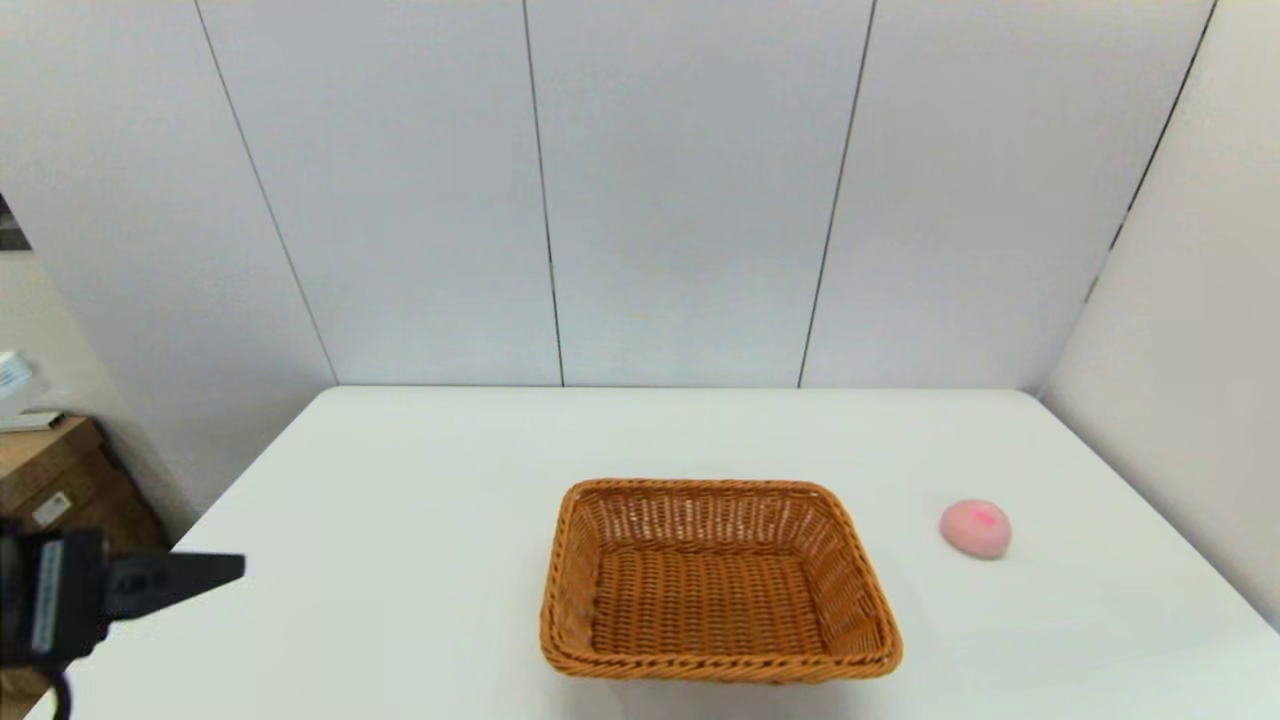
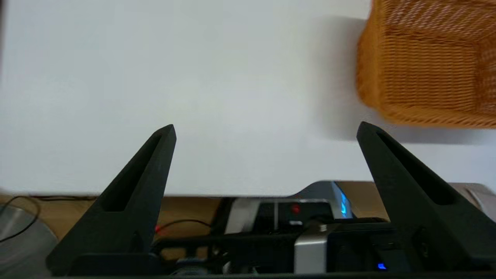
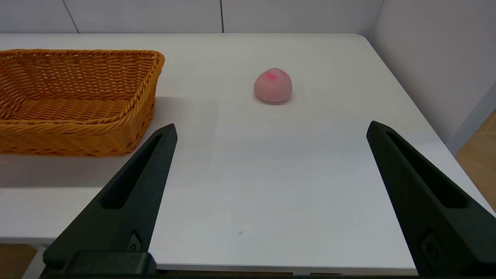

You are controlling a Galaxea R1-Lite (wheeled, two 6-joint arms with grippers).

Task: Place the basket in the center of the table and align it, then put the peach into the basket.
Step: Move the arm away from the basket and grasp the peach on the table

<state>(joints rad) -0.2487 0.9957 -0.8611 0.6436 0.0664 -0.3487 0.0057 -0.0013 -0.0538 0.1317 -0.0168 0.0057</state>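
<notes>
Left tool (image 2: 266,130) gapes wide, gripping nothing, at the table's (image 1: 420,520) left edge; right tool (image 3: 271,130), unseen from the head view, likewise. Basket (image 1: 716,580) sits central, holding nothing; peach (image 1: 975,528) lies to its right.

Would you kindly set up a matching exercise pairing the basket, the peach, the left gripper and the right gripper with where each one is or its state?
Things:
1. basket
2. peach
3. left gripper
4. right gripper

Descriptions:
A. open, facing the pink fruit
B. empty, mid-table
C. open, at the table's left edge
D. on the table, right of the wicker

Pairs: 1-B, 2-D, 3-C, 4-A
</notes>
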